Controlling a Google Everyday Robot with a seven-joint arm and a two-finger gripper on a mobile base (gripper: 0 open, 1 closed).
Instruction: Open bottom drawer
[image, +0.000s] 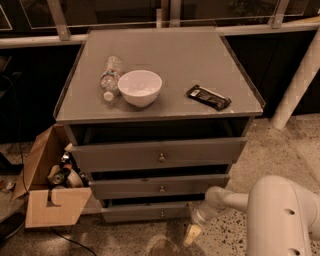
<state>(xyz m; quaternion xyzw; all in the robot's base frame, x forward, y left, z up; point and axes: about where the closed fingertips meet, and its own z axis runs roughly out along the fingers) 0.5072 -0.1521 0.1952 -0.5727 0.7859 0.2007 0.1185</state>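
The grey cabinet (160, 105) has three drawer fronts, each with a small brass knob. The bottom drawer (135, 213) is the slimmest and lowest, with its knob (161, 214) at centre. It stands slightly out, with a dark gap above it. The mid drawer (150, 187) and the top drawer (125, 156) also stand out a little. My gripper (193, 234) hangs low near the floor, just beside the right end of the bottom drawer. My white arm (280, 215) comes in from the lower right.
On the cabinet top lie a plastic bottle (111, 75), a white bowl (140, 87) and a dark snack packet (209, 97). An open cardboard box (50, 200) with cans stands on the floor at the left. A white post (297, 75) leans at the right.
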